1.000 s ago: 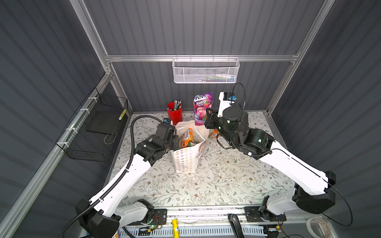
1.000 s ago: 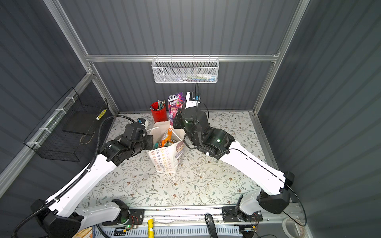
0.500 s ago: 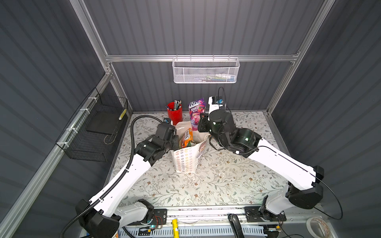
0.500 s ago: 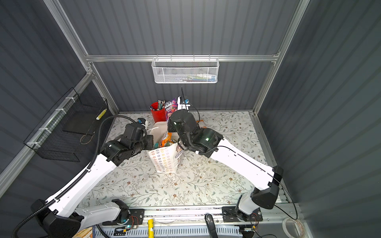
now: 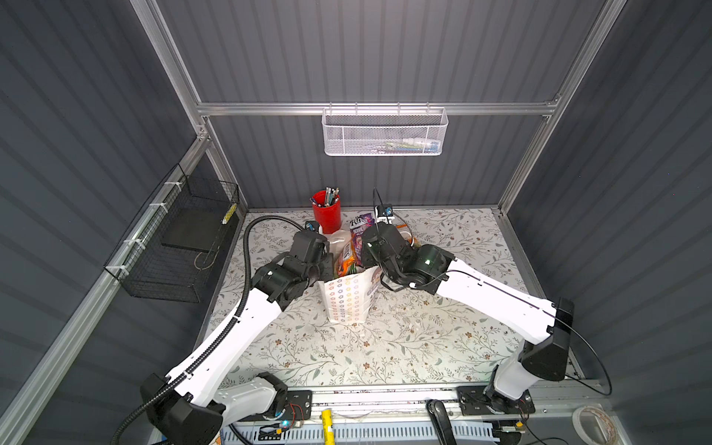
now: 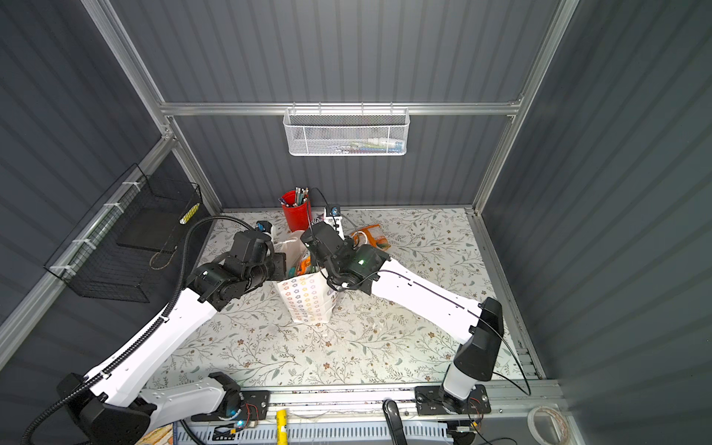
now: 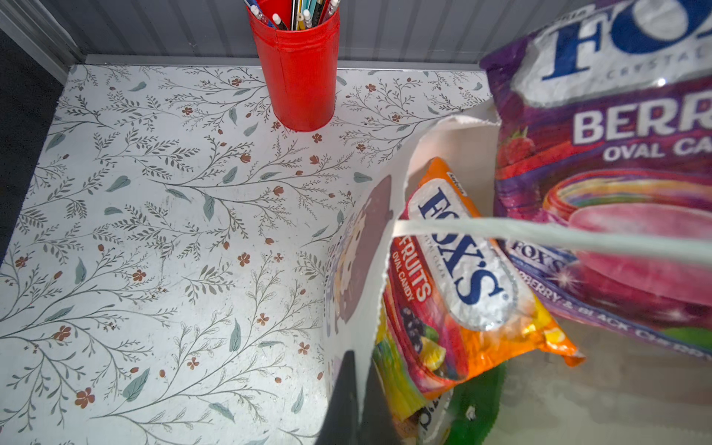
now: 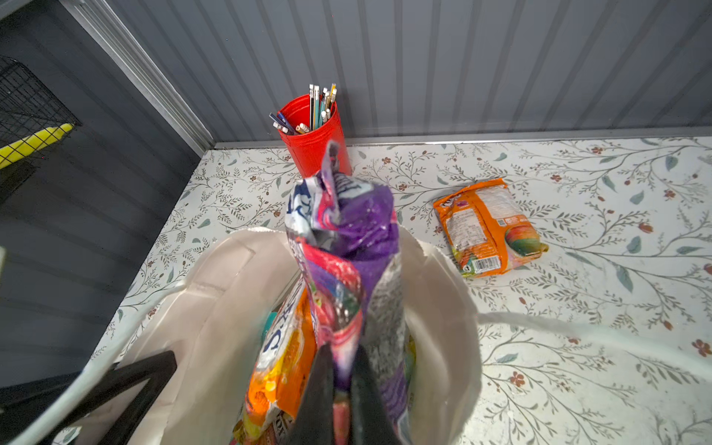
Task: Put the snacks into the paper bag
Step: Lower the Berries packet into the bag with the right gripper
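Note:
The white paper bag stands open mid-table. My left gripper is shut on the bag's wall, one finger on each side of the paper. My right gripper is shut on a purple berry snack packet, which stands upright in the bag's mouth. An orange fruit packet and other snacks lie inside the bag. Another orange packet lies flat on the table behind the bag.
A red cup of pens stands against the back wall just behind the bag. A white mesh basket hangs on the back wall. A black wire basket hangs on the left wall.
My right arm has carried the purple packet leftward and down from above and behind the bag into its mouth. My left gripper has stayed on the bag's wall.

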